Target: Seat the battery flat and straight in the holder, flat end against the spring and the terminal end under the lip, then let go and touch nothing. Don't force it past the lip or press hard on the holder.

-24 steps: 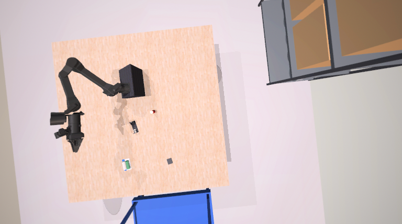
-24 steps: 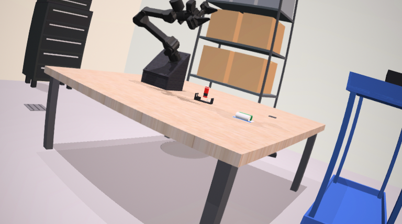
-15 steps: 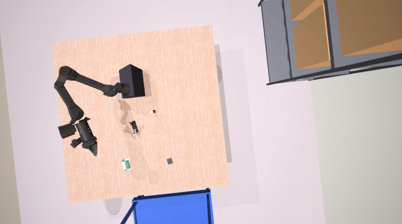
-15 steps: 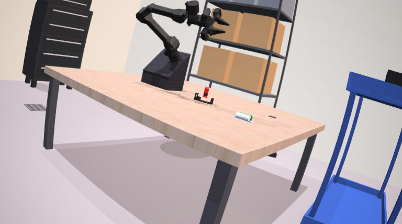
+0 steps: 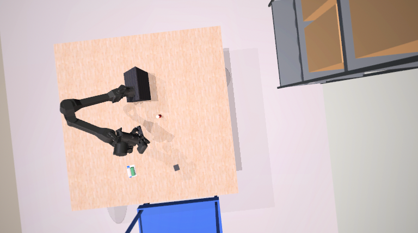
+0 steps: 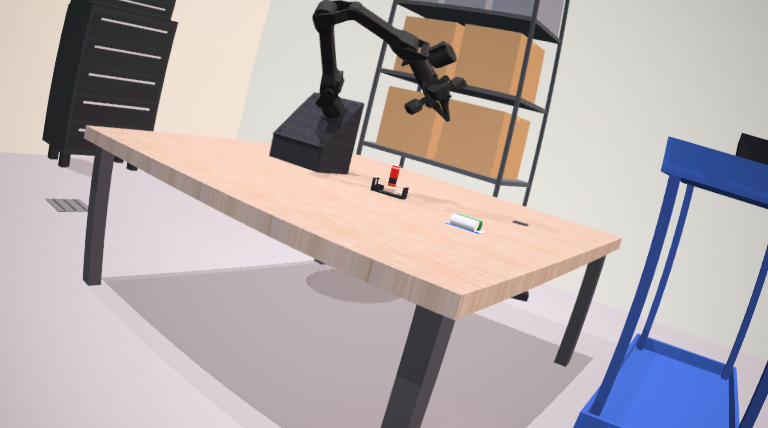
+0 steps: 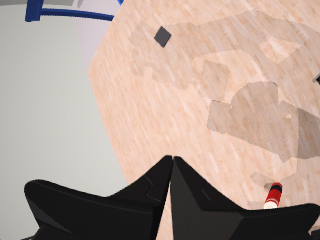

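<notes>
The red battery [image 5: 158,116] [image 6: 394,175] [image 7: 273,195] stands upright on the table, with a black band low down and a pale top end. The black holder [image 6: 387,193] lies on the table in front of the battery in the exterior view, apart from it. The arm hides the holder in the top view. My gripper [image 5: 149,142] [image 6: 448,119] [image 7: 171,162] is shut with its fingertips together and nothing between them. It hangs high above the table, away from the battery. In the wrist view the battery is low at the right, beyond the right finger.
A white and a green cylinder [image 5: 133,171] [image 6: 465,222] lie side by side on a small blue and white base. A dark flat square [image 5: 176,167] [image 6: 520,223] [image 7: 162,36] lies farther off. The arm's black pedestal [image 5: 142,85] [image 6: 308,137] stands on the table. A blue cart [image 5: 182,216] [image 6: 673,395] stands beside the table.
</notes>
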{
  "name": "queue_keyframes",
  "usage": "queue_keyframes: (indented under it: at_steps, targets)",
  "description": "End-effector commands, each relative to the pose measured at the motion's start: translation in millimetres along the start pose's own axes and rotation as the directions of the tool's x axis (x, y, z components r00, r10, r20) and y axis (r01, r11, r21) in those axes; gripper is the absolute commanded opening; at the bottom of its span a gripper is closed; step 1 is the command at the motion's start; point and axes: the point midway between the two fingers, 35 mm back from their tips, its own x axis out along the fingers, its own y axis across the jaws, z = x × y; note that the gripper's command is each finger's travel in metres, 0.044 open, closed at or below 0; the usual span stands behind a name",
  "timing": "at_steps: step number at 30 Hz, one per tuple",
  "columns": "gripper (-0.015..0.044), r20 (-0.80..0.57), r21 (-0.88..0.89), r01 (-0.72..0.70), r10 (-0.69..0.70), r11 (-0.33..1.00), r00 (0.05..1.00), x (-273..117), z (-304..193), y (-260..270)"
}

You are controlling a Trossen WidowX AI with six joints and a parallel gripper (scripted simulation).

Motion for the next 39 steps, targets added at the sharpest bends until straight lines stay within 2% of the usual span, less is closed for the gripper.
queue_keyframes:
  at_steps: [1, 6, 12, 18, 27, 39]
  targets:
    - [0.0, -0.043, -0.006, 0.187, -0.188, 0.982, 0.981, 27.7, -39.5, -16.3]
    - [0.0, -0.044, 0.022, 0.419, -0.418, 0.908, 0.907, 52.3, -80.4, -45.7]
    - [0.0, 0.05, 0.065, 0.648, -0.651, 0.759, 0.758, 69.6, -118.2, -87.0]
    - [0.0, 0.055, 0.067, 0.653, -0.656, 0.754, 0.752, 71.3, -119.0, -89.2]
    - [0.0, 0.058, 0.067, 0.655, -0.658, 0.753, 0.751, 129.0, -114.0, -140.9]
    - [0.0, 0.058, 0.067, 0.656, -0.659, 0.752, 0.75, 122.2, -114.5, -151.0]
